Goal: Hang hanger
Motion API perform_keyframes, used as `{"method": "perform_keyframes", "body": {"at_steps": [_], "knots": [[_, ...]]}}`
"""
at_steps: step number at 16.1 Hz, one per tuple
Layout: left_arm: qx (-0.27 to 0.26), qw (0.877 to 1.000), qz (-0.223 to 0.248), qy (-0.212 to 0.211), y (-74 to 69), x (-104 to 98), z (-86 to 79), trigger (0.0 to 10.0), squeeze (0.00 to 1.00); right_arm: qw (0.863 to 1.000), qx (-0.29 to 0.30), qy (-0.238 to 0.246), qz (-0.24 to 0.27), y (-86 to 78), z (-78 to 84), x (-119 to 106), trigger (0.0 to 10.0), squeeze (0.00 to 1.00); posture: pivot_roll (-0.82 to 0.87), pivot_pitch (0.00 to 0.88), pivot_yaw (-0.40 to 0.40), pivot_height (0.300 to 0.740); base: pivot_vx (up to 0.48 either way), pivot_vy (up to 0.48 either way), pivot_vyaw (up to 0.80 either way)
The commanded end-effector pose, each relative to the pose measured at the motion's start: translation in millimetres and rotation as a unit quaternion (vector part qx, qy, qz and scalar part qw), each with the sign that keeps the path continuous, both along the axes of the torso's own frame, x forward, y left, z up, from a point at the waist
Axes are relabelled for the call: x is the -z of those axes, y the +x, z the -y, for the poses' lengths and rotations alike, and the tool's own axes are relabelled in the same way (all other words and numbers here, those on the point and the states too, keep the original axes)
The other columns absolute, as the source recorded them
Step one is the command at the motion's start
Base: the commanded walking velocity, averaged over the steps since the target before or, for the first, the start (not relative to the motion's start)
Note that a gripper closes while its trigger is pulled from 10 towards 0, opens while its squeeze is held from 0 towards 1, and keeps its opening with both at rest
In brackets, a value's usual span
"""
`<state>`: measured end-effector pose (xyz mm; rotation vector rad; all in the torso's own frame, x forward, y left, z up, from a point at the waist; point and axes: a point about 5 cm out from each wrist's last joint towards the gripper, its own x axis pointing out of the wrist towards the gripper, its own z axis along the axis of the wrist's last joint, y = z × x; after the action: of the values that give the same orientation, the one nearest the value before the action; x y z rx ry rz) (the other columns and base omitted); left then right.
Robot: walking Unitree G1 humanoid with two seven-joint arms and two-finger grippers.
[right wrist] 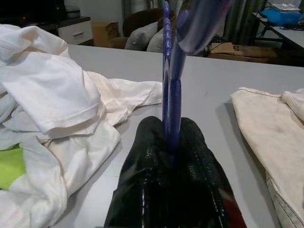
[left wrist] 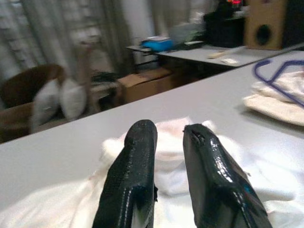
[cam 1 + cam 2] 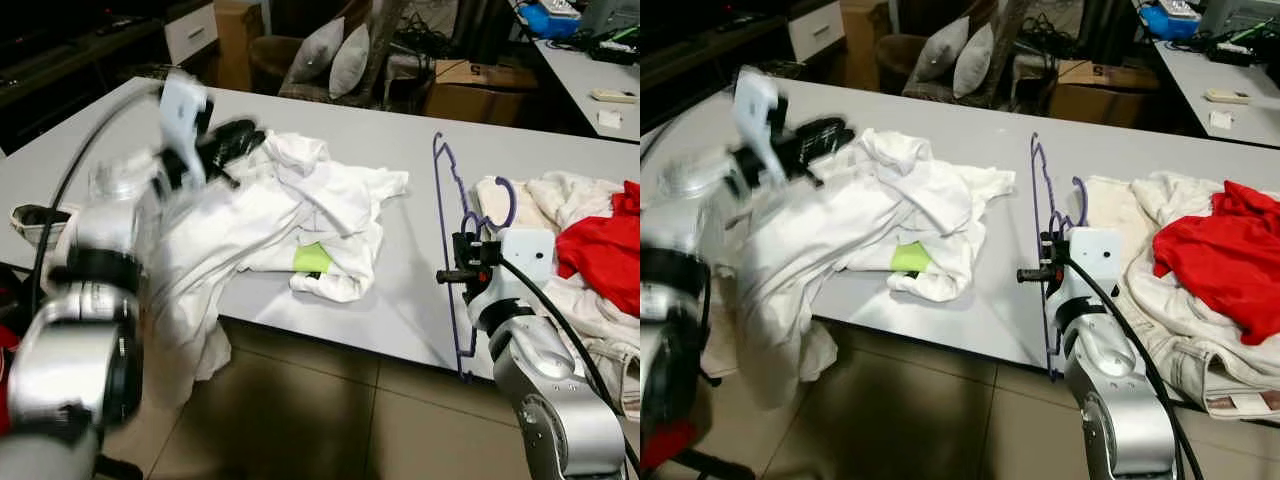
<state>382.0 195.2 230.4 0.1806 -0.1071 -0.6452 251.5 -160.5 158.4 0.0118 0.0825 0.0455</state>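
Note:
A purple plastic hanger (image 3: 446, 196) stands on edge at the table's front, its lower end past the table (image 3: 420, 120) edge. My right gripper (image 3: 462, 262) is shut on its bar, which rises straight from between the fingers (image 1: 142, 161) in the right wrist view. A crumpled white shirt (image 3: 300, 205) with a green tag (image 3: 312, 258) lies left of the hanger, one part hanging over the front edge. My left gripper (image 3: 235, 140), blurred, hovers over the shirt's far left part. Its fingers (image 2: 137, 156) stand slightly open with nothing between them.
A red garment (image 3: 605, 250) lies on cream clothes (image 3: 560, 195) at the table's right end. Behind the table are a chair with grey pillows (image 3: 335, 50), cardboard boxes (image 3: 470, 85) and a second table (image 3: 590, 70). Tiled floor (image 3: 330, 420) lies below the front edge.

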Motion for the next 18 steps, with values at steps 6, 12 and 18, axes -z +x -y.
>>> {"method": "perform_keyframes", "body": {"at_steps": [6, 12, 18], "knots": [[-0.091, 0.994, 0.028, -0.054, -64.3, 32.9, 70.9, 10.0, 0.00, 1.000, -0.011, 0.023, 0.007, -0.8, -2.3, -2.4, 10.0, 0.00, 0.07, 0.000, -0.019, 0.740, 0.000, 0.000, -0.67], [-0.108, 0.991, -0.047, -0.058, -87.9, 51.9, 82.4, 10.0, 1.00, 1.000, -0.011, 0.020, -0.004, -1.2, 0.3, 1.1, 10.0, 0.00, 0.06, 0.000, -0.022, 0.740, 0.000, 0.000, -0.80], [-0.106, 0.990, -0.070, -0.065, -92.9, 56.7, 84.9, 10.0, 1.00, 1.000, 0.012, 0.017, -0.012, -10.8, 8.9, 5.6, 10.0, 0.00, 0.04, 0.000, 0.001, 0.740, 0.000, 0.000, -0.80]]}}
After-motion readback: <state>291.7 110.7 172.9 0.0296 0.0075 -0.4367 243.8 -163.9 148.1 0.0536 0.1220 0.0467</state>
